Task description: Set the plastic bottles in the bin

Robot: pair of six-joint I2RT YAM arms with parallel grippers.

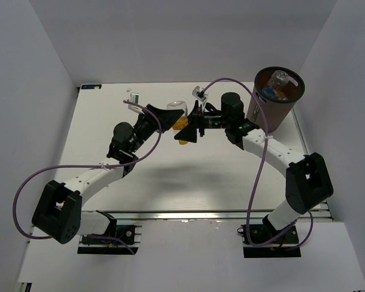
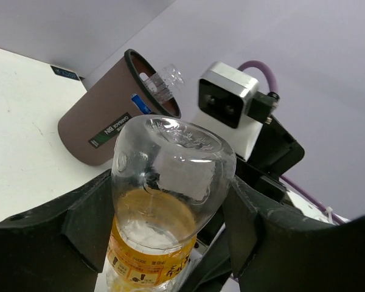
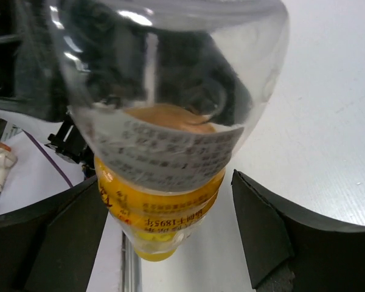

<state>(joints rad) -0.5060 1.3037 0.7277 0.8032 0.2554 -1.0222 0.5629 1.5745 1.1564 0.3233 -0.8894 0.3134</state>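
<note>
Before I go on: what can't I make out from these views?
- Top view: orange bottle largely hidden between left claw and right claw.
- Left wrist view: its cap end is cut off by the bottom edge.
- Top view: bin contents too small to count.

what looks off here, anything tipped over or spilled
The orange-filled bottle is upside down in mid-air: base up, neck down, drink pooled at the low end. The left fingers grip it while the open right fingers straddle the same bottle. No spill shows, and the bin stands upright.
</note>
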